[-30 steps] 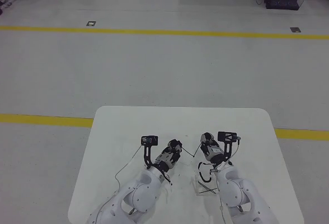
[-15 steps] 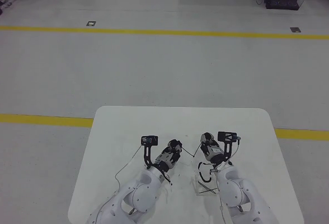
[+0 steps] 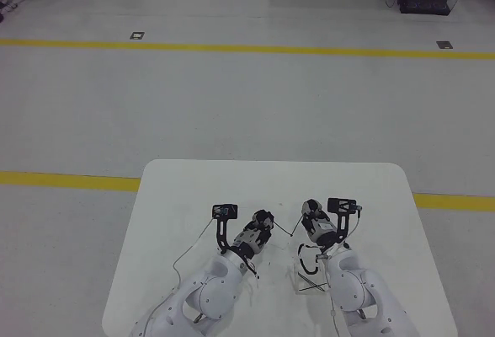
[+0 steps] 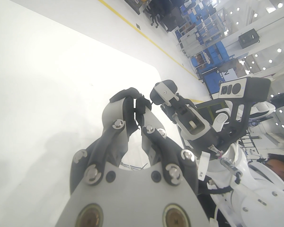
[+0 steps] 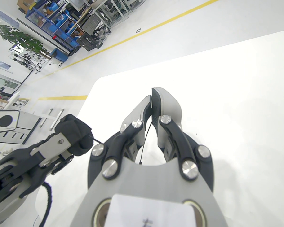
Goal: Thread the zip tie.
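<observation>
Facing each other above the counter, left claw and right claw each clench one end of the zip tie, likely aligning them for threading.

Light was bright and even. Beyond the left jaws the white worktop glared, washed nearly featureless; ahead of the right jaws it ran almost as pale. Ceiling lamps far past the left jaws burned as hard white spots. Wide-angle lenses bent both wrist views toward their edges.

Nothing has shifted over the last second; the zip tie sits exactly where it was.
</observation>
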